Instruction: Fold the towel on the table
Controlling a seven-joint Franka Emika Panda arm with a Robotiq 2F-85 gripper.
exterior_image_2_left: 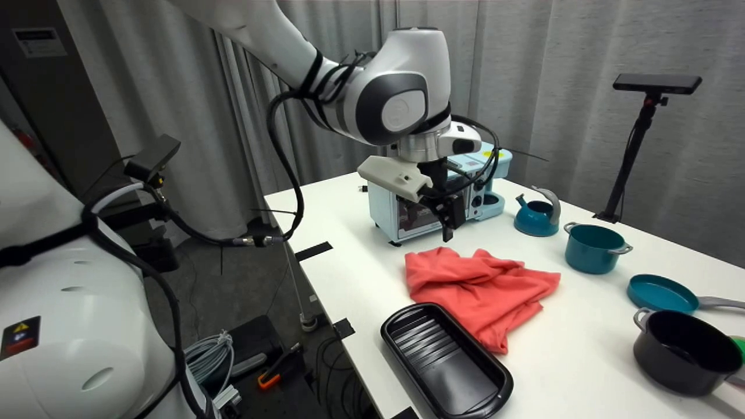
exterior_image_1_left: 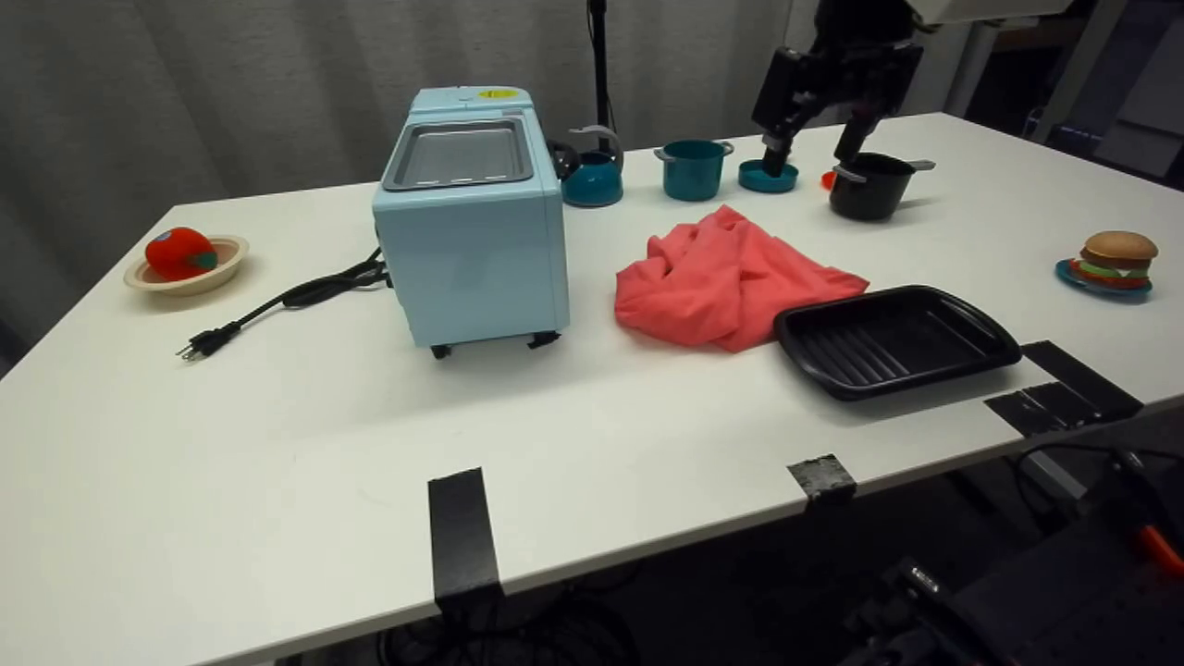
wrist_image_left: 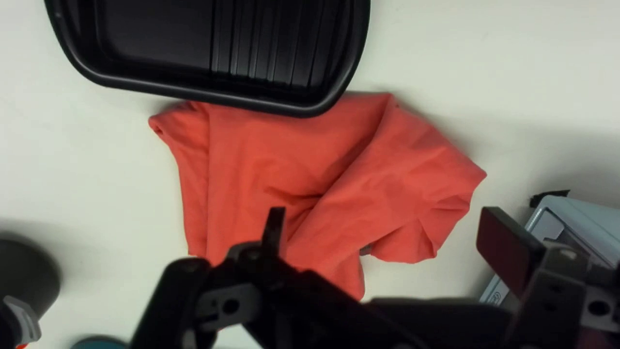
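The towel lies rumpled on the desk, its folds crossing one another, beside the black grill pan. In the wrist view the pan runs out of the upper edge and its rim hides part of the cloth, while the dark body of the tool covers more of it lower down; whether pan and towel touch, I cannot tell. A greyish patch at the cloth's edge is too small to make out. Only a corner of the light blue appliance shows in the wrist view, and in an exterior view the arm blocks part of it. The black pot is cut off at the side of the wrist view, and a red thing behind it is mostly hidden. In an exterior view the arm slants in from the upper left, bends at the wrist and points the tool downward; its fingers are spread wide apart, clear of the towel, though how high is hard to judge.
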